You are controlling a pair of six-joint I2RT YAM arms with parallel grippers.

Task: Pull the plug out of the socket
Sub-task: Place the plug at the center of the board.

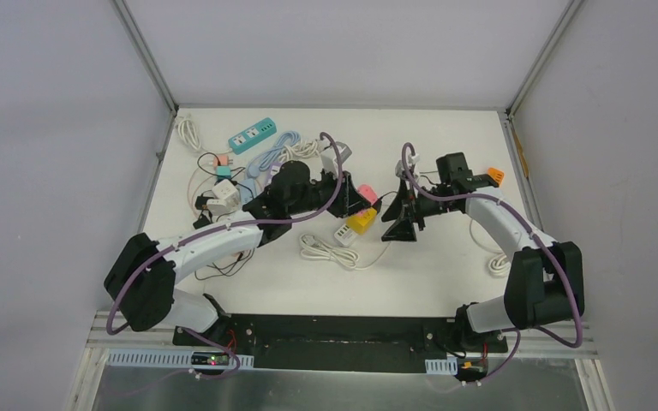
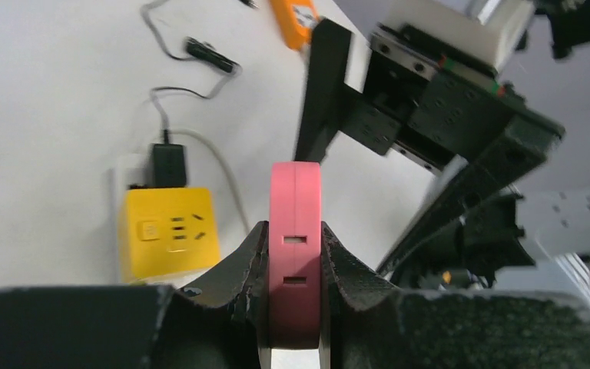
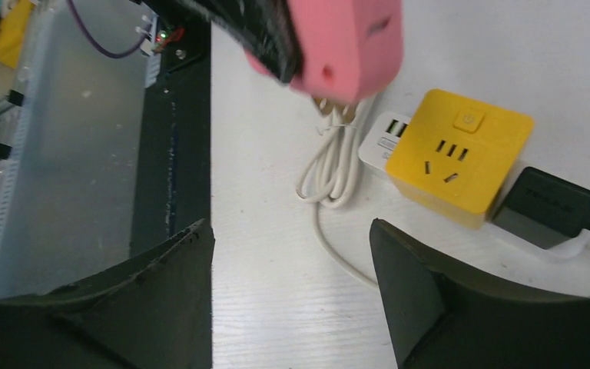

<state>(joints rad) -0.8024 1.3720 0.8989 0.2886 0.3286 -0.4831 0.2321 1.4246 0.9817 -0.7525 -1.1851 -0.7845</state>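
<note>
1. Right gripper [image 3: 292, 231], lower half of its wrist view: jaws spread wide, nothing between them, hanging over the table [image 3: 276, 307]
2. Left gripper [image 2: 294, 234], bottom centre of its view: pinching the pink adaptor [image 2: 296, 192] by its flat sides, lifted, prongs [image 3: 334, 111] bare
3. Yellow socket [image 3: 457, 154], right of the right wrist view, a black plug [image 3: 545, 206] seated beside it in the white power strip
4. Step, as I judge: the pink adaptor looks free; next the right jaws should close on it and take it over from the left gripper
</note>
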